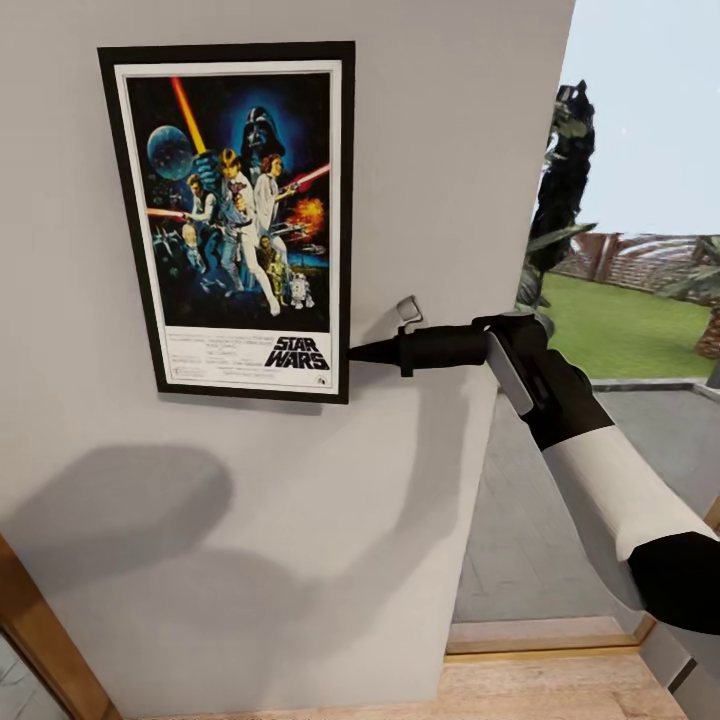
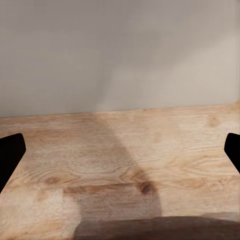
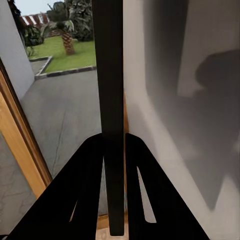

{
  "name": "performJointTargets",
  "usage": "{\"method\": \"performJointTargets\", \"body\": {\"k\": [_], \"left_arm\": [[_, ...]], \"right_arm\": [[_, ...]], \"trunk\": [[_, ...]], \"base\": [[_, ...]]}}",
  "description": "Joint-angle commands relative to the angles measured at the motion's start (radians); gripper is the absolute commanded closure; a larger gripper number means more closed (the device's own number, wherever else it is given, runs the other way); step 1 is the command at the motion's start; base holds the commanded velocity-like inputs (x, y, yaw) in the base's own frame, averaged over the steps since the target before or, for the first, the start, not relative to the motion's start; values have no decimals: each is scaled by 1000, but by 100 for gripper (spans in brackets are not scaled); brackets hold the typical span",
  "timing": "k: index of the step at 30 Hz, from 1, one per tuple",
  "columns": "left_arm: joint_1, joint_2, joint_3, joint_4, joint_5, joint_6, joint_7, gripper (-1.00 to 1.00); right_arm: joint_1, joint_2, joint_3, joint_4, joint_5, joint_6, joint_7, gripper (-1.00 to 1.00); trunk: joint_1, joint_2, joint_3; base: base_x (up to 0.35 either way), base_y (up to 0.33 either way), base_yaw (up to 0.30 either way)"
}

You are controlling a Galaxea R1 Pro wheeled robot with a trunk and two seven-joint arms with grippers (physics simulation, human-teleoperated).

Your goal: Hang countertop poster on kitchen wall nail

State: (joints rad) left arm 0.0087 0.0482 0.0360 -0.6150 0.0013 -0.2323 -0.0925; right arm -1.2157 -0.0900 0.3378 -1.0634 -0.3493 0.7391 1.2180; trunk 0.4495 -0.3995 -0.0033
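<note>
poster [image 1: 237, 215]: glossy print in my right hand [image 1: 358, 352], smooth black frame
wall [image 1: 440, 150]: matt grey
floor [image 2: 120, 165]: grained wood

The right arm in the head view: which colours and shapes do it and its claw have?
The right arm has a white forearm shell between black sections, with a black wrist carrying a grey panel. Its claw is black, a cylinder tapering to a thin point. In the right wrist view its fingers are black, wedge-shaped, with slot cut-outs.
</note>
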Motion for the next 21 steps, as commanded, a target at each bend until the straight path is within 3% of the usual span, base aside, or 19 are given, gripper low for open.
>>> {"method": "performJointTargets", "body": {"k": [1, 21], "left_arm": [[1, -1, 4, -1, 0, -1, -7, -100], [1, 0, 5, -2, 0, -2, -7, -100]], "right_arm": [[-1, -2, 1, 2, 12, -1, 0, 100], [-1, -2, 1, 2, 13, -1, 0, 100]], "trunk": [[1, 0, 0], [1, 0, 0]], "base": [[0, 0, 0], [0, 0, 0]]}}
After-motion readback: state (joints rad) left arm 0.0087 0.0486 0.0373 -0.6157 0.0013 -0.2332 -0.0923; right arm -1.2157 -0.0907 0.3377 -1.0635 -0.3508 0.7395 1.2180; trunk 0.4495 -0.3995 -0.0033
